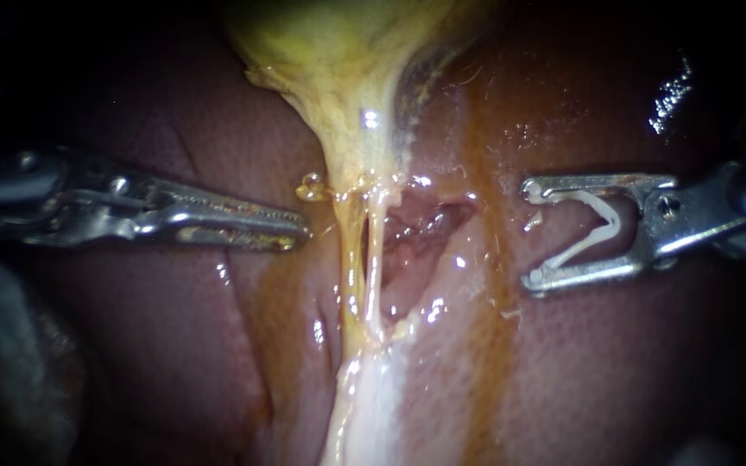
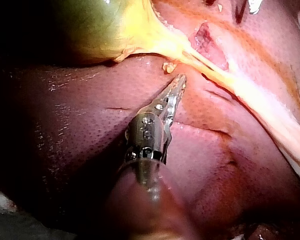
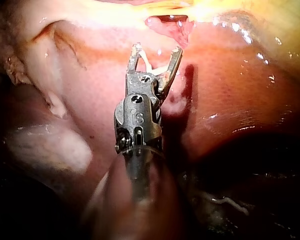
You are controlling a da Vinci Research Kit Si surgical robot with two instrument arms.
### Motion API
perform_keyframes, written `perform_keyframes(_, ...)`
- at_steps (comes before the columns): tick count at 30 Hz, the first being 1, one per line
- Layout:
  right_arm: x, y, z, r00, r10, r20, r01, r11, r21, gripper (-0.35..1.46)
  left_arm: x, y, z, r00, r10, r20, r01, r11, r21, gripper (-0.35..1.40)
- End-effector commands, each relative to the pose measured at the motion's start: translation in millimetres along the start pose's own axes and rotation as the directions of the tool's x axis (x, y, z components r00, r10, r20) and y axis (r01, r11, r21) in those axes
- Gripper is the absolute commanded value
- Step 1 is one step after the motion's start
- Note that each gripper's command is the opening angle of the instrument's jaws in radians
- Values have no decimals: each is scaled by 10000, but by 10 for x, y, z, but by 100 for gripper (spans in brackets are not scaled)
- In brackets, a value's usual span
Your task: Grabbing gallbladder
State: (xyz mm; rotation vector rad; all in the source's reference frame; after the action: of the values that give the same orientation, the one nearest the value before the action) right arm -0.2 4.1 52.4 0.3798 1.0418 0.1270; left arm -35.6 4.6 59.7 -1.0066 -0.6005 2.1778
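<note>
Holding white clip [image 1: 610, 223]: right instrument [image 1: 531, 233]

The liver [image 1: 174, 362] (wet, dark red) carries the yellowish gallbladder [image 1: 338, 52].

The left instrument [image 1: 298, 233] lies beside the gallbladder [image 1: 338, 60], right instrument [image 1: 533, 235] (holding clip [image 1: 613, 226]) apart

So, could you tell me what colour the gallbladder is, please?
Yellow-green gallbladder; clearest in the left wrist view.
</note>
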Motion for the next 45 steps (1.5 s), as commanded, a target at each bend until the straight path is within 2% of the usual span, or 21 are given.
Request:
perform_keyframes(1,0,0,0,10000,1,0,-1,10000,-2,50,1,0,-1,10000,-66,7,66,10000,-26,-35)
perform_keyframes(6,0,0,0,10000,1,0,-1,10000,-2,50,8,1,-6,10000,-99,6,99,9999,-21,-35)
perform_keyframes(7,0,0,0,10000,1,0,-1,10000,-2,50,11,2,-9,9999,-110,11,110,9999,-41,-1)
perform_keyframes(10,0,0,0,10000,1,0,-1,10000,-1,50,15,6,-13,9999,160,-28,-160,9998,114,46)
perform_keyframes(15,0,0,0,10000,1,0,-1,10000,-1,50,15,7,-14,9994,333,-28,-332,9994,116,64)
perform_keyframes(20,0,0,0,10000,1,0,-1,10000,-1,50,19,6,-14,9978,663,-42,-661,9971,375,71)
perform_keyframes(25,0,0,0,10000,0,0,0,10000,0,50,27,0,-5,9975,684,-174,-675,9967,448,69)
perform_keyframes(34,0,0,0,10000,1,0,-1,10000,-1,50,37,-20,18,9969,723,-299,-708,9963,487,48)
perform_keyframes(45,1,0,1,10000,2,0,-2,10000,-3,50,45,-19,32,9966,686,-460,-661,9964,541,22)
